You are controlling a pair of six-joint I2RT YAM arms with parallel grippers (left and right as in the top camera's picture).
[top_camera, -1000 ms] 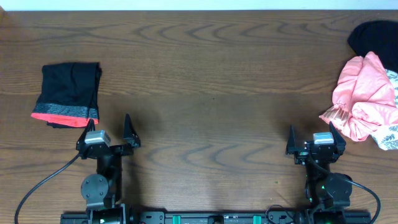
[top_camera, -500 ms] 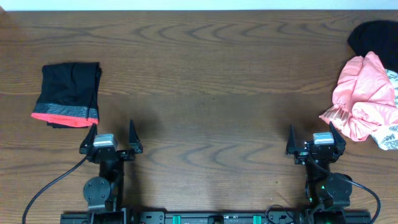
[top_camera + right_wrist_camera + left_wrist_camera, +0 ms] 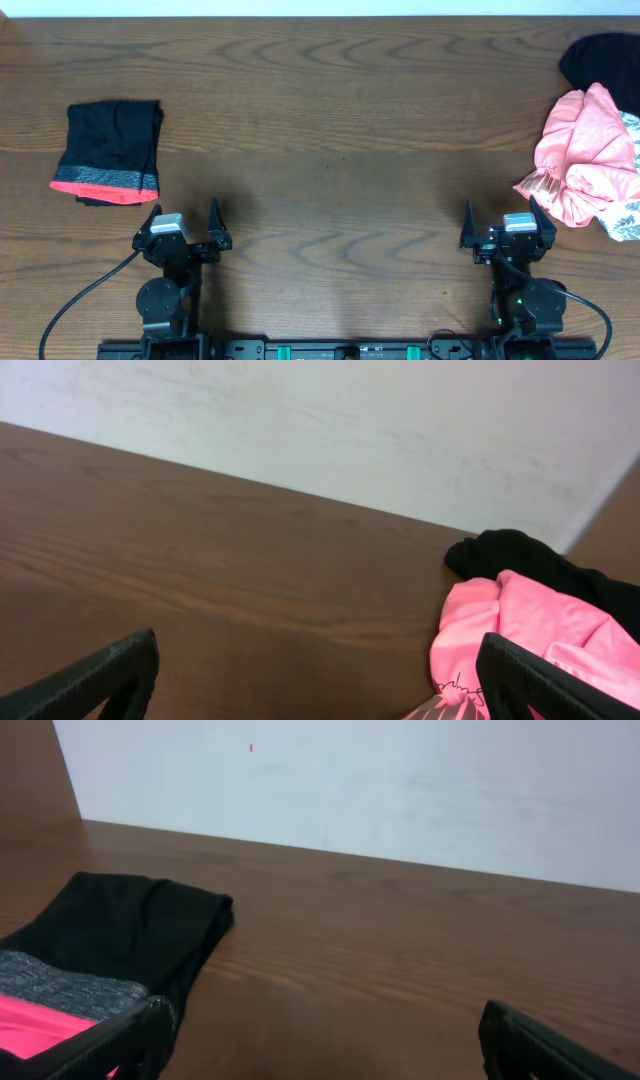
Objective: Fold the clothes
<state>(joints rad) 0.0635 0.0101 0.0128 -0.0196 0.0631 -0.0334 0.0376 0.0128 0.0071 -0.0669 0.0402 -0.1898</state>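
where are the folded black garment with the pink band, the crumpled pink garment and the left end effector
folded black garment with the pink band (image 3: 112,135): overhead view, middle of the black fabric
crumpled pink garment (image 3: 585,160): overhead view, centre of the bundle
left end effector (image 3: 184,208): overhead view, midway between its open fingertips

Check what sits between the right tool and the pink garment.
Nothing: only bare table wood separates the right tool from the pink garment, clearest in the overhead view; the right wrist view agrees.
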